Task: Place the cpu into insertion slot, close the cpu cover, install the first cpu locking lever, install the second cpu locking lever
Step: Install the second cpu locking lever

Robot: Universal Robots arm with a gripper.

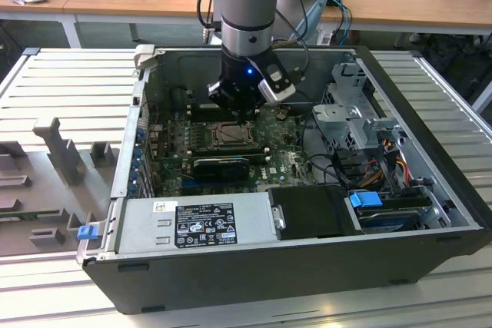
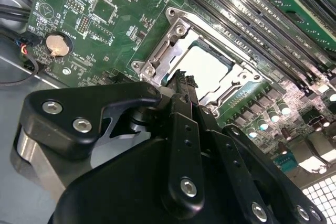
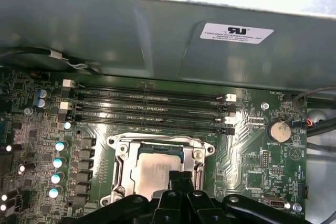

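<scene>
The cpu [image 2: 210,66] [image 3: 152,169], a pale silver square chip, lies flat in the insertion slot [image 1: 228,135] on the green motherboard. The cpu cover [image 2: 176,31] [image 3: 118,149], a silver metal frame, lies down around it, and the chip shows through its window. My gripper [image 2: 181,81] [image 3: 181,178] [image 1: 244,115] hangs straight over the socket. Its black fingertips are shut together with nothing between them, right at the chip's near edge by the cover's rim. Whether they touch the metal I cannot tell.
Several long memory slots [image 3: 152,109] run beside the socket, and a coin battery [image 3: 278,131] sits on the board. The case wall [image 3: 157,35] rises close behind. A grey power supply [image 1: 192,224], a black card [image 1: 223,165] and a drive cage [image 1: 355,113] crowd the case.
</scene>
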